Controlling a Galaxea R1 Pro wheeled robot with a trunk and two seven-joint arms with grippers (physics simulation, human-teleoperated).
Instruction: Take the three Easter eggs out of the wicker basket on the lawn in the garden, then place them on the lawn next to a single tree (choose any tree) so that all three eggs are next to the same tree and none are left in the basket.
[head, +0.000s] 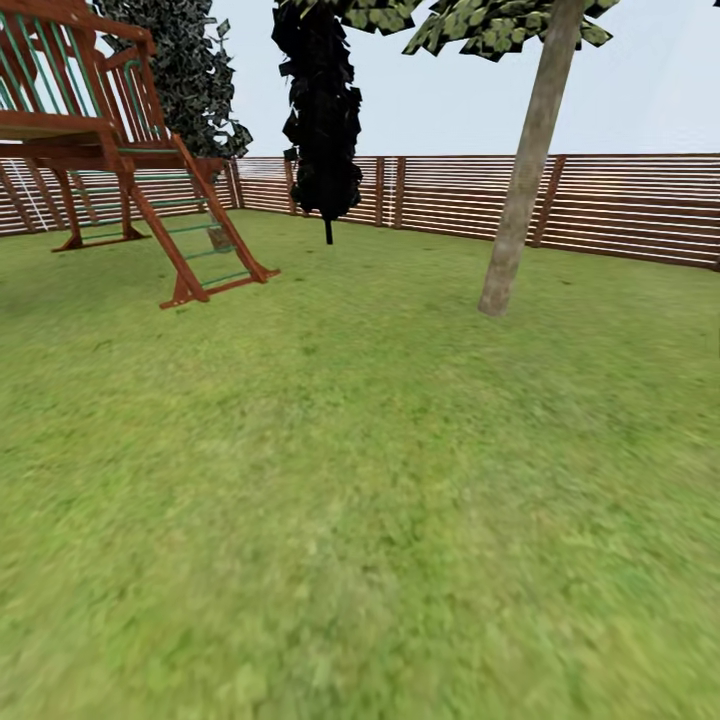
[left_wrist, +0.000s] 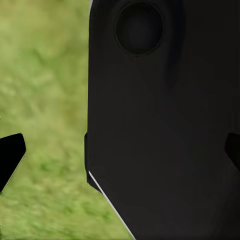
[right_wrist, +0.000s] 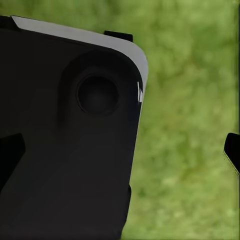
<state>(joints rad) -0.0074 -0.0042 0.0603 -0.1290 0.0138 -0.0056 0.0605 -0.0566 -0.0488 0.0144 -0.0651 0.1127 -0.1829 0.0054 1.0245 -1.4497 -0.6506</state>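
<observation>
Jaws of both arms are hard to read: in each wrist view only two dark fingertips show at the picture edges, far from each other, so the left gripper (left_wrist: 120, 152) and the right gripper (right_wrist: 120, 155) look spread wide with nothing between them. A big black body of the robot (left_wrist: 165, 130) covers much of each wrist view, and blurred green grass lies behind it. From the head view, the lawn (head: 350, 480) stretches ahead. The tree (head: 520, 190) with pale trunk stands on the grass, leaning a little, near the brown fence (head: 620, 205). A nearly black tree (head: 322, 110) stands further back, and a wooden play frame (head: 120, 150) is at the left.
</observation>
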